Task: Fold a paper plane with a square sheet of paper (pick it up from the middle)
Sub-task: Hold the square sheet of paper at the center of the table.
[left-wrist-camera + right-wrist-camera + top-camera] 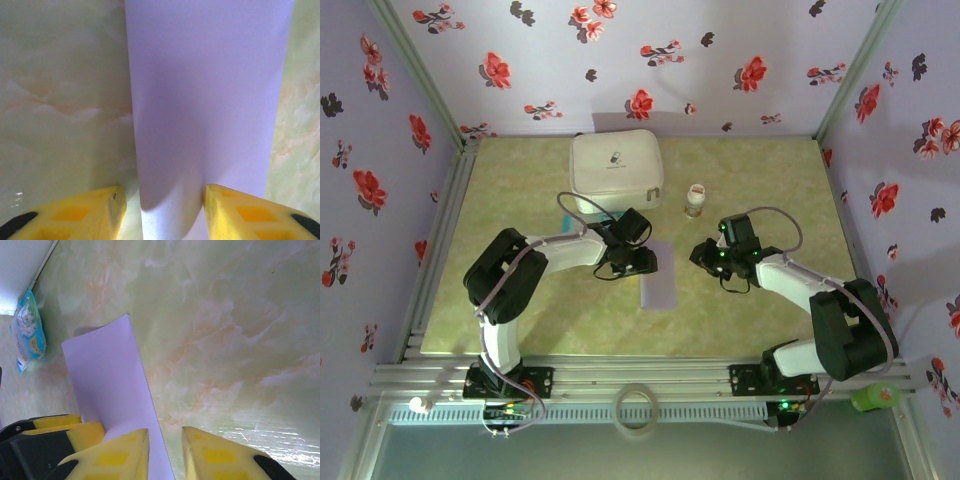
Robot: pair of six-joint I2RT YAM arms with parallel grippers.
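Left gripper [644, 263] sits low over the marbled green table [520, 310], at the left edge of the lavender sheet of paper [659, 282]. On its wrist view we note the yellow fingers [75, 215] standing well apart, one on bare table and the other over the paper. The sheet lies mid-table as a narrow strip, nearer the arms than the white square zip case [616, 172]. Right gripper [702, 254] is near the strip's right edge, jaws narrowly apart, nothing between them.
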